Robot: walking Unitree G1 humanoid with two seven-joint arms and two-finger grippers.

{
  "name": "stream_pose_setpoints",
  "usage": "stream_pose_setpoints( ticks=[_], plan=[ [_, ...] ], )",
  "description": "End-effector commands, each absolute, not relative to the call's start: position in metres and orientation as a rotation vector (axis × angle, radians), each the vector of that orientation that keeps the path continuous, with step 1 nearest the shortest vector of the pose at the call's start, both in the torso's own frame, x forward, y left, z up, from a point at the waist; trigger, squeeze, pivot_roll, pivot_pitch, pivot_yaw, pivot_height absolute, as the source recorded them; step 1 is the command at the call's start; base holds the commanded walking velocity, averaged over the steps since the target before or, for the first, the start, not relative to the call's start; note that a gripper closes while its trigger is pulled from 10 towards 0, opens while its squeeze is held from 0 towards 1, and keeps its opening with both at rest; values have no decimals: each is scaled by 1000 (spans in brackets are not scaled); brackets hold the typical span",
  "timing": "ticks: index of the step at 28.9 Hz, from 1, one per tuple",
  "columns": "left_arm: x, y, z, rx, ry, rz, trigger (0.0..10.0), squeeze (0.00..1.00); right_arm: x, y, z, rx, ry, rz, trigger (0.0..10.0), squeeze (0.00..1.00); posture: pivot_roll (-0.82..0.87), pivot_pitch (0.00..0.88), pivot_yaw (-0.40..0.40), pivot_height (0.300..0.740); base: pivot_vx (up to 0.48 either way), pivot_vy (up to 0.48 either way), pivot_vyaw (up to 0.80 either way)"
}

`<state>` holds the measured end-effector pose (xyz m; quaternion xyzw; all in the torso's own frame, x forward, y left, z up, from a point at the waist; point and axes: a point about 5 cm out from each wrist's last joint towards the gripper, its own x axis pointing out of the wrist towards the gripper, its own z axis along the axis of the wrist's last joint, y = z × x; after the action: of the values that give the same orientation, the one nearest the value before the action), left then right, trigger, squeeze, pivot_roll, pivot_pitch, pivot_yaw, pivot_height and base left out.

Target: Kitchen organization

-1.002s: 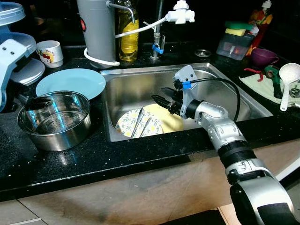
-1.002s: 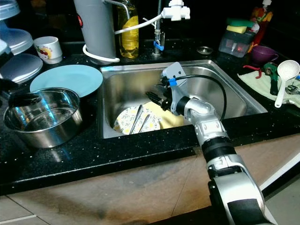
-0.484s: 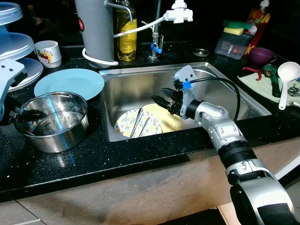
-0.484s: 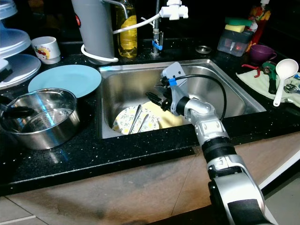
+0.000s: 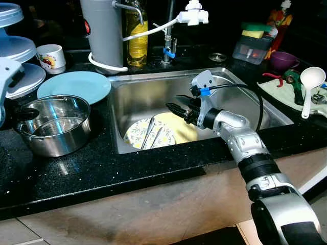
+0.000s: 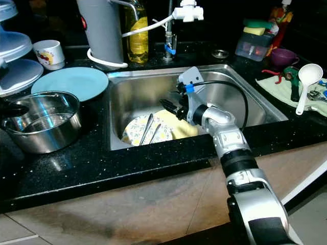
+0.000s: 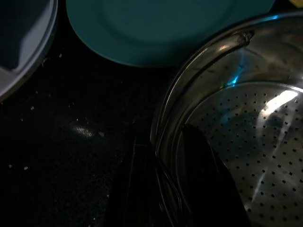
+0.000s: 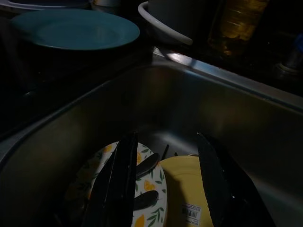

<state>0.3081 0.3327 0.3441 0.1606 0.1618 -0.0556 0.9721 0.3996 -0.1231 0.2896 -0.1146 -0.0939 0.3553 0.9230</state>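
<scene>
A: Where is the right gripper (image 5: pixel 176 104) being held?

B: It is being held inside the steel sink (image 5: pixel 138 92), above the dishes, with its two black fingers (image 8: pixel 119 189) spread apart and nothing being pinched between them.

A: What is being kept in the sink?

B: A leaf-patterned plate (image 5: pixel 138 133) is lying on the bottom, with two utensils (image 5: pixel 152 133) resting across it. A yellow plate (image 5: pixel 181 128) is lying just beside it, partly overlapping its edge.

A: And the left gripper (image 7: pixel 163 161)?

B: The rim of the perforated steel bowl (image 5: pixel 53 125) is being straddled by it: one finger is being held inside the wall, the other outside, pressed against it. The bowl is being kept on the black counter (image 5: pixel 102 168), left of the sink.

A: What else is being seen nearby?

B: A light blue plate (image 5: pixel 74 87) is lying behind the bowl, and a white mug (image 5: pixel 51 57) is standing beyond it. A grey canister (image 5: pixel 104 30) and an oil bottle (image 5: pixel 137 35) are standing behind the sink.
</scene>
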Motion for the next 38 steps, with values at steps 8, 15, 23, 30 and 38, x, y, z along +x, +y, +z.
stream_pose_setpoints(
  ticks=[8, 15, 23, 30, 38],
  plan=[
    [318, 317, 352, 285, 240, -147, 0, 0, 398, -123, 288, -226, -194, 735, 10000, 0, 47, 191, -31, 740, 0, 0, 0],
    [328, 257, 365, 166, 89, -418, 0, 0, 397, -121, 290, -220, -202, 738, 10000, 0, 49, 192, -32, 740, 0, 0, 0],
    [338, 227, 356, 143, 66, -511, 0, 0, 397, -122, 291, -213, -212, 729, 10000, 0, 45, 198, -22, 740, 0, 0, 0],
    [353, 214, 365, 292, -249, -342, 0, 0, 396, -124, 298, -127, -281, 640, 10000, 0, 45, 198, -23, 740, 0, 0, 0],
    [350, 182, 369, 446, -430, -276, 0, 0, 396, -128, 322, 68, -386, 487, 10000, 322, 47, 202, -20, 740, 0, 0, 0]
  ],
)
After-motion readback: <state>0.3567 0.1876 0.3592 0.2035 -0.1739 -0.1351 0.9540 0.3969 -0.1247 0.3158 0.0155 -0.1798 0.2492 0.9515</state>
